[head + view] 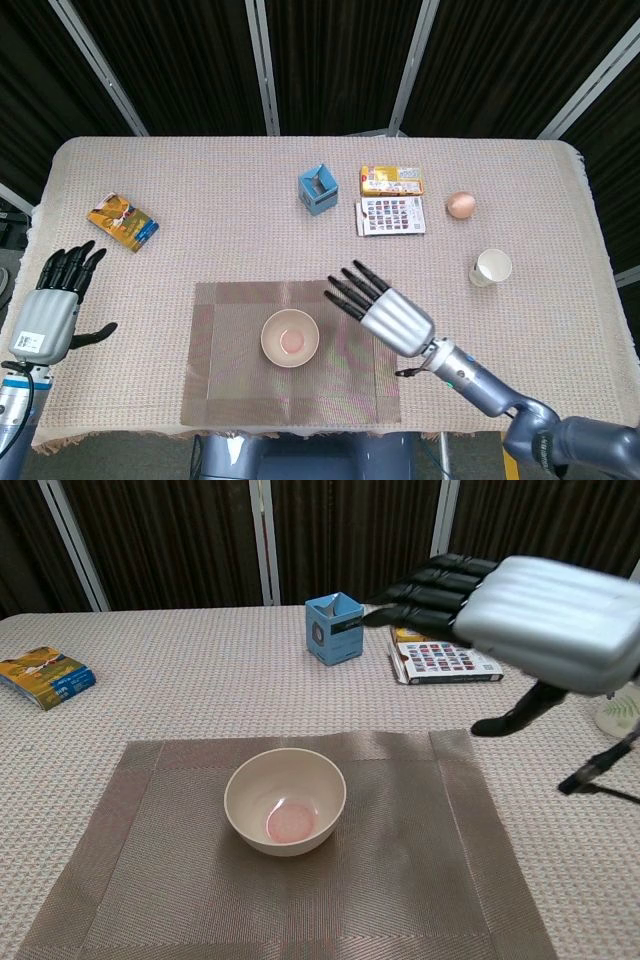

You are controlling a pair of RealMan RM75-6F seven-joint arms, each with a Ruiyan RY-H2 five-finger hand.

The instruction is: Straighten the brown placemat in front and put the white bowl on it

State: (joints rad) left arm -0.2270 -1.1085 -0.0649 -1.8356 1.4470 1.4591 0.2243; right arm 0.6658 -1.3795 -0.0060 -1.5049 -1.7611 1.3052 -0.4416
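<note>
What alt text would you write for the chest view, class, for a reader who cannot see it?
A white bowl sits upright and empty near the middle of a brown placemat on a woven tablecloth. The robot's right hand hovers above the mat's far right corner, fingers spread, holding nothing. Behind stand a blue box and a booklet.

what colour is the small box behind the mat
Blue, with a round mark on its side; the box shows best in the chest view.

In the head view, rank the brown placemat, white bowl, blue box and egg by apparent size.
Largest to smallest:
1. brown placemat
2. white bowl
3. blue box
4. egg
</note>
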